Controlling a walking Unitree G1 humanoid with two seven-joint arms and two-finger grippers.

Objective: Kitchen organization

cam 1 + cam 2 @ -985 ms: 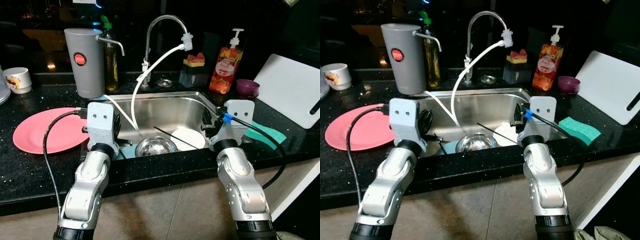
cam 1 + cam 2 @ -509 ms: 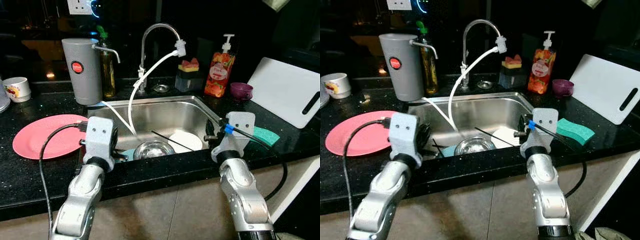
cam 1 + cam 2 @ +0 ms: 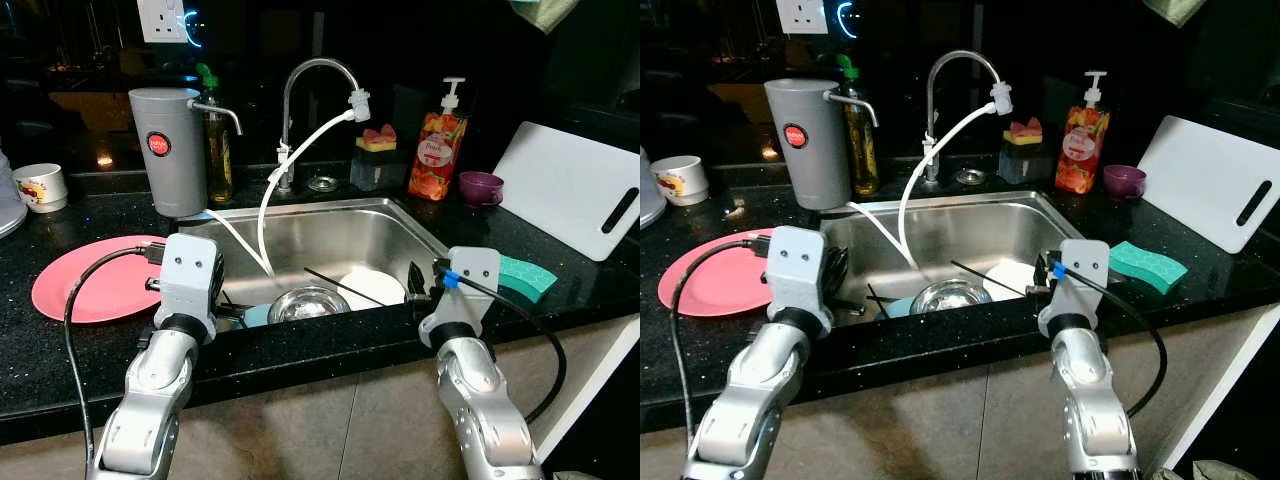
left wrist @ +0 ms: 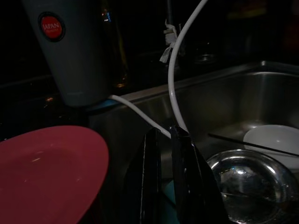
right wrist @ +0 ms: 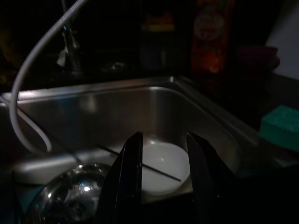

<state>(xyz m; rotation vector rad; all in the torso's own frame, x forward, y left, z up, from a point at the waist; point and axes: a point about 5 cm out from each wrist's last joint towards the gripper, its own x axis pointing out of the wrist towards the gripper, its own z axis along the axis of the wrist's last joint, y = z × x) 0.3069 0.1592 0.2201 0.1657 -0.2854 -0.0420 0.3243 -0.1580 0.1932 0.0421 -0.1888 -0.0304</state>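
A steel sink (image 3: 330, 212) holds a steel bowl (image 3: 308, 300), a white plate (image 3: 372, 285) and a thin black stick (image 3: 335, 283) lying across them. A pink plate (image 3: 88, 287) lies on the black counter left of the sink. My left gripper (image 4: 166, 186) hovers at the sink's front left corner, beside the pink plate and left of the bowl, with its fingers shut and nothing between them. My right gripper (image 5: 163, 182) hangs over the sink's front right corner, facing the white plate (image 5: 161, 172), open and empty.
A grey dispenser (image 3: 178, 150), a bottle (image 3: 220, 140), the tap (image 3: 312, 90) with a white hose (image 3: 285, 170), a soap bottle (image 3: 436, 155), a purple cup (image 3: 481, 187), a green sponge (image 3: 522, 277), a white cutting board (image 3: 575, 185) and a mug (image 3: 40, 187) stand around the sink.
The whole picture has shifted down and shrunk, so the camera has drawn back and risen. Both grippers sit slightly nearer the counter's front edge. Nothing was taken hold of or let go.
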